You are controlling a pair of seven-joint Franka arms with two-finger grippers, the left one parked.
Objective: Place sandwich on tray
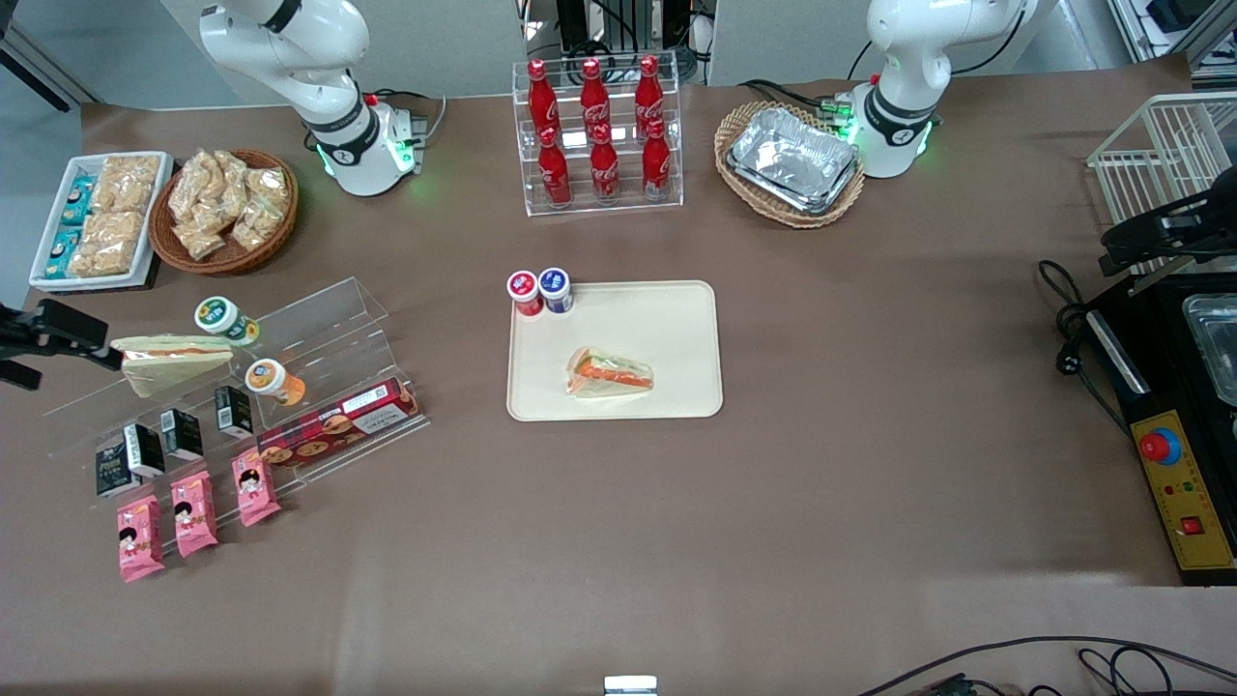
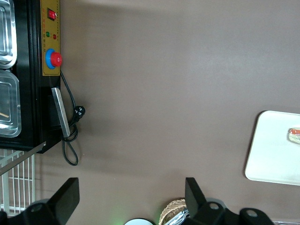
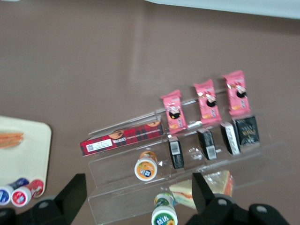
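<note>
- We see the clear-wrapped triangular sandwich (image 1: 610, 372) — tan bread, orange-red filling — lying on the flat cream-beige plastic tray (image 1: 676, 319).
- Our black two-finger gripper (image 3: 136, 199) hovers over the clear acrylic stepped shelf (image 3: 187, 161), fingers spread and empty.

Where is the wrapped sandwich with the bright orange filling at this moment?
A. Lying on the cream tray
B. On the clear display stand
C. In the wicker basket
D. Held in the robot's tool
A: the sandwich lies flat on the tray, nearer the front camera than the two small tubs, while the tool hangs open above the clear stand, holding nothing.
</note>
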